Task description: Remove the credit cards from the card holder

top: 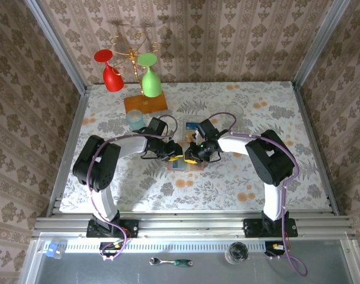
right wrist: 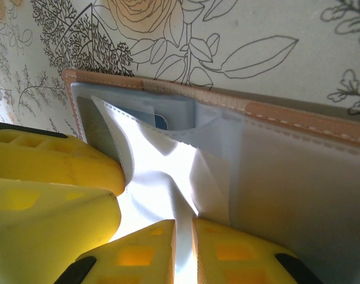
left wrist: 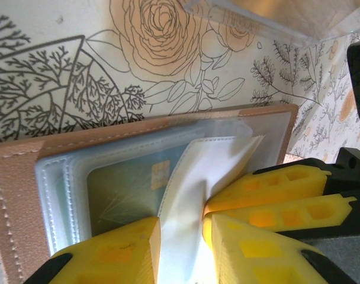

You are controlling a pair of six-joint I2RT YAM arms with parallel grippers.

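While the holder point(left wrist: 14, 201) lies open, we see the left gripper point(left wrist: 181, 229) part open and the right gripper point(right wrist: 183, 232) nearly closed, pinching its sleeve point(left wrist: 203, 171) beside a tucked-in card point(left wrist: 127, 195).

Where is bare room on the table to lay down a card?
Free: the back right corner, behind the right arm; the near strip between the wallet and the table edge. Crowded: the centre, where the left gripper is part open and the right gripper pinches the wallet's sleeve, with a cup and rack base behind.

I count one card holder point(left wrist: 14, 195); one card point(left wrist: 121, 189) showing in its sleeve; one red goblet point(top: 113, 78); one green goblet point(top: 151, 83); one rack point(top: 132, 105).
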